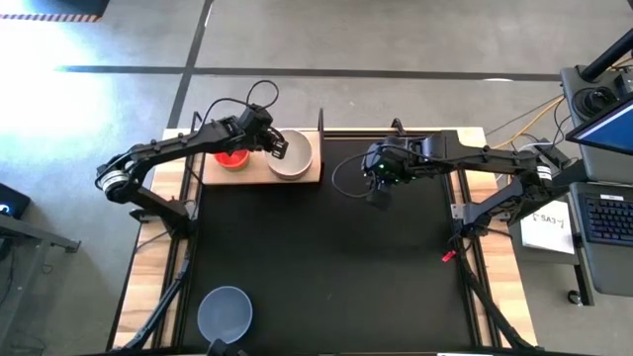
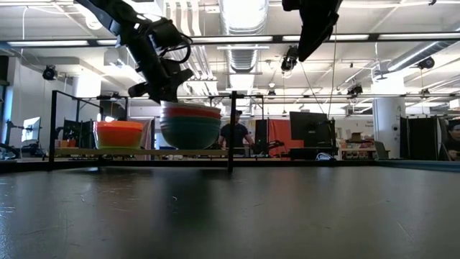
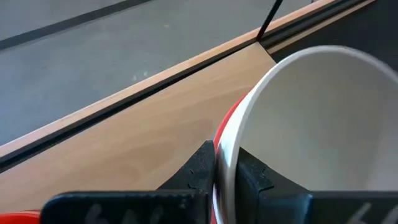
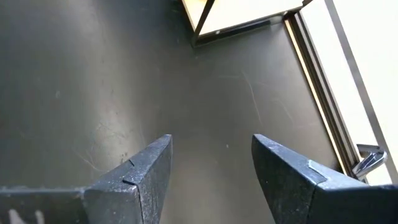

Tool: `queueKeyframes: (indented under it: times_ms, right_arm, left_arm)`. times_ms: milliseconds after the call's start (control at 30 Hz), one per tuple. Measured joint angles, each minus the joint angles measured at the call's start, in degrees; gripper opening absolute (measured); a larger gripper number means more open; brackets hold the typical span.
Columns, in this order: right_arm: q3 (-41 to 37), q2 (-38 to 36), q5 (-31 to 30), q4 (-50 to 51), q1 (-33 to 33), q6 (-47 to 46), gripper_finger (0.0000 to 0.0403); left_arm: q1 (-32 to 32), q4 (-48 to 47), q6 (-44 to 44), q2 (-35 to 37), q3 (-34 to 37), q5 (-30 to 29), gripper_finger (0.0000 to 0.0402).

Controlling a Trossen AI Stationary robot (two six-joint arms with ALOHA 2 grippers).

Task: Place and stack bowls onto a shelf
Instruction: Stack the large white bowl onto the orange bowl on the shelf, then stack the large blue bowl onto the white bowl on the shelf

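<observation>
The pale wood shelf (image 1: pixel 255 174) stands at the far left of the black mat. On it is a stack of bowls (image 2: pixel 190 128), with a white bowl (image 1: pixel 295 158) on top, a red one under it and a teal one lower down. An orange-red bowl (image 1: pixel 232 157) sits beside the stack. My left gripper (image 1: pixel 277 146) is above the stack, shut on the white bowl. My right gripper (image 1: pixel 379 193) hangs open over the mat (image 4: pixel 93 74), right of the shelf. A grey-blue bowl (image 1: pixel 226 311) rests on the near left of the table. My left gripper (image 3: pixel 225 158) pinches the white bowl's rim (image 3: pixel 235 138) on the side toward the shelf's left end. One finger (image 3: pixel 255 173) is inside the bowl and the other (image 3: pixel 200 167) is outside. The fingers slant down from the left. The bowl sits upright, nested in the red bowl (image 3: pixel 229 121).
Thin black posts (image 2: pixel 231 129) rise at the shelf's corners, and one stands right beside the stack. The orange-red bowl tops a second short stack (image 2: pixel 118 134) on the shelf's left part. Cables and a desk with a keyboard (image 1: pixel 608 218) lie beyond the table's right edge.
</observation>
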State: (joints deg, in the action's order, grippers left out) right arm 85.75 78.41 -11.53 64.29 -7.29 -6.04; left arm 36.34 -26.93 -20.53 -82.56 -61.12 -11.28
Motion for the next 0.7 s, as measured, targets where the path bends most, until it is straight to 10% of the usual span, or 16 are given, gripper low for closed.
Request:
queueKeyframes:
  times_ms: [700]
  right_arm:
    - [-4.5, 0.0, 0.1, 0.5, 0.0, -0.4, 0.0209]
  left_arm:
    - [4.2, 0.6, 3.5, 0.0, -2.8, 0.3, 0.0112]
